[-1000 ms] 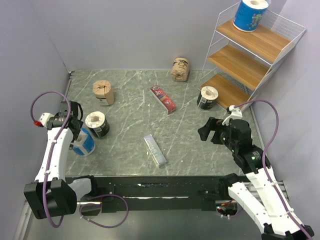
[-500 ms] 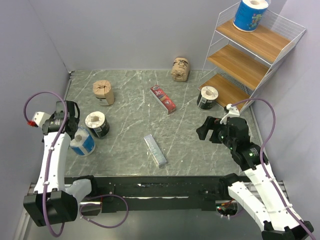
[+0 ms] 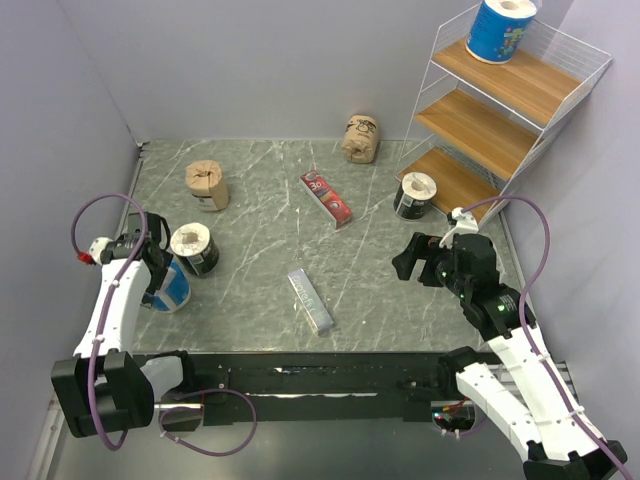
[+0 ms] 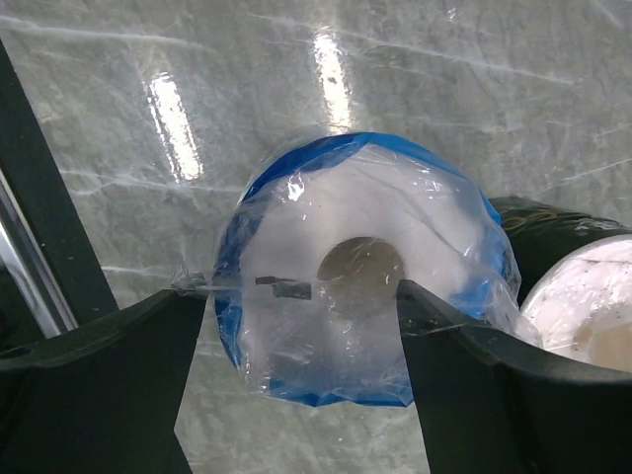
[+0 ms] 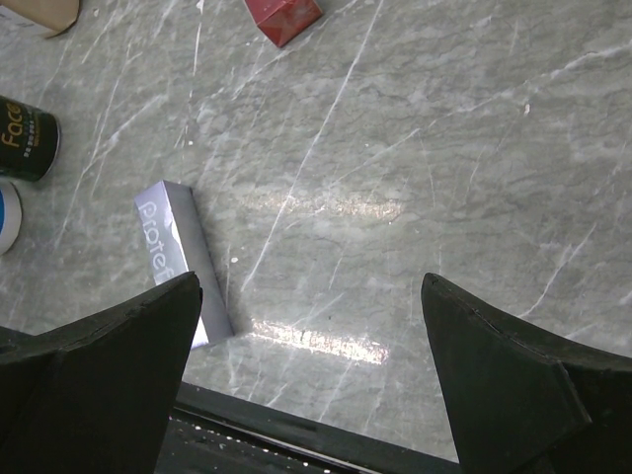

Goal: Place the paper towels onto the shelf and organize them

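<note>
A blue-wrapped roll (image 3: 173, 287) stands on the table at the left. My left gripper (image 3: 155, 268) is open right above it, a finger on each side of its top (image 4: 360, 267). A black roll (image 3: 195, 249) stands beside it and also shows in the left wrist view (image 4: 578, 301). Another blue roll (image 3: 505, 28) stands on the top tier of the white wire shelf (image 3: 500, 135). A second black roll (image 3: 415, 195) stands at the bottom tier's front. Tan rolls stand at back left (image 3: 207, 185) and back middle (image 3: 360, 138). My right gripper (image 3: 408, 262) is open and empty above the table (image 5: 311, 296).
A flat red packet (image 3: 327, 197) lies mid-table. A grey bar (image 3: 311, 300) lies near the front edge, left of the right gripper's view (image 5: 183, 262). Walls close in the left, back and right sides.
My left gripper came down a little and now sits over the blue roll. The right gripper shifted slightly left, then held still.
</note>
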Tool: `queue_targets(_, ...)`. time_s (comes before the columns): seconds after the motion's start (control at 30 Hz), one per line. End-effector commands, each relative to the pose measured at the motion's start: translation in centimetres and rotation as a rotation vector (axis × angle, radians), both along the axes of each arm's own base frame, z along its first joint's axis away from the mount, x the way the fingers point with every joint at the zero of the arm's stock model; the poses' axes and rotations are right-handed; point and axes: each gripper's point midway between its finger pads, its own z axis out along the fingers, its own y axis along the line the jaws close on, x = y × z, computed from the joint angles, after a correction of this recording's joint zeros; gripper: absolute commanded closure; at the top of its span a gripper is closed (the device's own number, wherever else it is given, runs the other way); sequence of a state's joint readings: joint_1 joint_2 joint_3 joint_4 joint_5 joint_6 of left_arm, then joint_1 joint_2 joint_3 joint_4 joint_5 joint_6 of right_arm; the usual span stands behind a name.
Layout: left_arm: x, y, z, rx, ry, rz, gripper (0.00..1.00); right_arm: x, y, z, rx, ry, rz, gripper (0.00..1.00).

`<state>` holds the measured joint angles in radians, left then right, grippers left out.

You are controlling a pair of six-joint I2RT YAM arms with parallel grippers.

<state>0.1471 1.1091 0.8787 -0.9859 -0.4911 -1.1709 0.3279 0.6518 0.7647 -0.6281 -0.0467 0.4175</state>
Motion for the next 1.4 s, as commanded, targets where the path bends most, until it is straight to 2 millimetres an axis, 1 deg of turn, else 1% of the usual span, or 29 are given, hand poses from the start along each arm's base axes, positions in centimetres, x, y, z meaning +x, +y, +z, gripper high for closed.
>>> queue_targets(0.0, -0.5, 0.1, -0.8, -0.006, 0.009, 0.044, 0.16, 0.5, 0.2, 0.6, 0.002, -0.037, 0.01, 0.01)
queue_targets(0.3, -1.7, 0.3, -2.2, -0.003, 0.053, 0.114, 0.17, 0.5, 0.4, 0.6, 0.006, -0.033, 0.014, 0.0)
queue_targets(0.33, -2.1, 0.3, -2.3, -0.005, 0.067, 0.122, 0.15, 0.5, 0.3, 0.6, 0.004, -0.034, 0.014, 0.0)
queue_targets(0.4, -2.0, 0.4, -1.7, -0.002, 0.056, 0.131, 0.13, 0.5, 0.2, 0.5, 0.003, -0.032, 0.011, 0.01)
queue_targets(0.43, -1.9, 0.4, -1.4, 0.0, 0.047, 0.126, 0.1, 0.5, 0.3, 0.6, 0.003, -0.033, 0.011, 0.01)
queue_targets(0.47, -1.4, 0.5, -0.4, 0.008, 0.023, 0.112, 0.09, 0.5, 0.3, 0.7, 0.004, -0.034, 0.012, 0.01)
queue_targets(0.53, -1.0, 0.7, 1.1, 0.023, -0.013, 0.106, 0.05, 0.5, 0.2, 0.5, 0.002, -0.03, 0.011, 0.0)
queue_targets(0.57, -0.9, 0.9, 2.5, 0.032, -0.035, 0.11, 0.05, 0.5, 0.3, 0.6, 0.004, -0.031, 0.012, 0.0)
queue_targets(0.7, -1.7, 2.0, 6.4, 0.102, -0.093, 0.152, 0.02, 0.5, 0.3, 0.4, 0.007, -0.03, 0.01, 0.0)
queue_targets(0.77, -2.2, 2.6, 7.7, 0.14, -0.113, 0.174, 0.03, 0.5, 0.2, 0.4, 0.003, -0.03, 0.01, 0.0)
queue_targets(0.83, -2.6, 2.6, 8.2, 0.146, -0.128, 0.172, 0.03, 0.5, 0.1, 0.3, -0.003, -0.027, 0.008, 0.01)
queue_targets(0.93, -2.6, 2.0, 7.1, 0.113, -0.135, 0.145, 0.03, 0.5, 0.1, 0.5, -0.001, -0.03, 0.005, 0.0)
queue_targets(0.97, -2.8, 1.5, 6.0, 0.09, -0.113, 0.136, 0.03, 0.5, 0.2, 0.5, 0.0, -0.029, 0.006, 0.01)
queue_targets(1.03, -2.4, 1.2, 5.0, 0.071, -0.106, 0.119, 0.02, 0.4, 0.4, 0.5, 0.009, -0.027, 0.013, 0.01)
queue_targets(1.07, -2.5, 0.9, 3.7, 0.05, -0.072, 0.113, 0.02, 0.4, 0.3, 0.5, 0.01, -0.029, 0.012, 0.0)
queue_targets(1.13, -2.5, 0.7, 2.9, 0.036, -0.055, 0.117, 0.02, 0.3, 0.4, 0.5, 0.015, -0.027, 0.015, 0.0)
queue_targets(1.17, -2.5, 0.7, 2.3, 0.028, -0.038, 0.116, 0.02, 0.2, 0.4, 0.6, 0.015, -0.03, 0.018, 0.0)
queue_targets(1.37, -1.3, 0.6, 0.3, 0.005, -0.025, 0.126, 0.01, 0.2, 0.1, 0.5, 0.004, -0.034, 0.011, 0.0)
